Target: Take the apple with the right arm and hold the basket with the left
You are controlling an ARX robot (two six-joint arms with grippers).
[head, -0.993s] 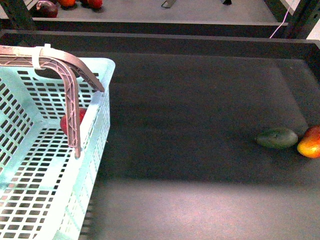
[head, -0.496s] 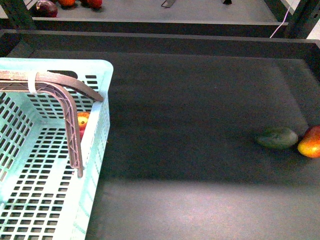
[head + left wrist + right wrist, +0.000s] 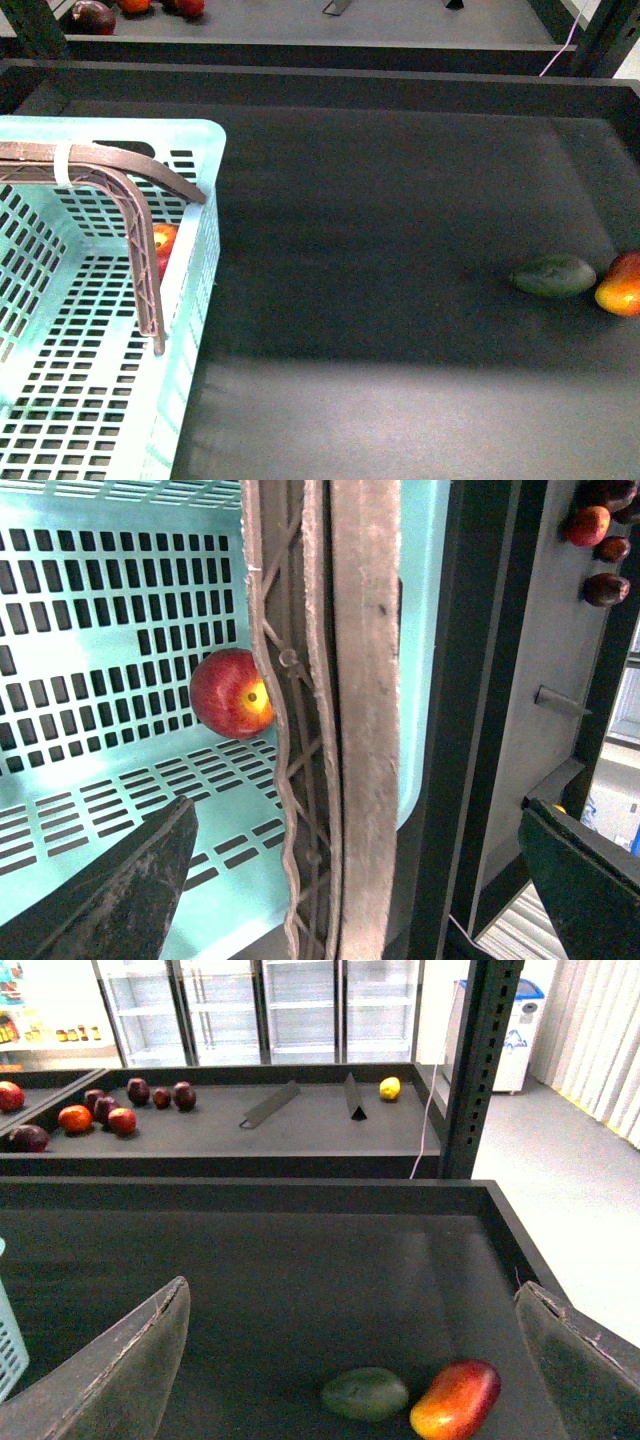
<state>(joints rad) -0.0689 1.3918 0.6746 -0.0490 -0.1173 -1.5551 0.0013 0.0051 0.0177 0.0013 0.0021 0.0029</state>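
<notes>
Front view — basket (image 3: pixel 205 135) unmoved, apple (image 3: pixel 164 243) inside

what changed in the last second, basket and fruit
The basket stayed level, its brown handle unmoved in view. The apple inside shifted slightly along the far wall, its yellow blush now showing. The green fruit and red-yellow fruit stayed put.

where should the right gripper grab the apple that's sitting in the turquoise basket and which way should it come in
Probably from straight above, closing across the round middle of the apple. It lies on the slotted floor of the basket in a corner, close to two walls, with the brown handle arching beside it, so a side approach looks blocked. The stem dimple points sideways; the rounded flanks offer the grip.
</notes>
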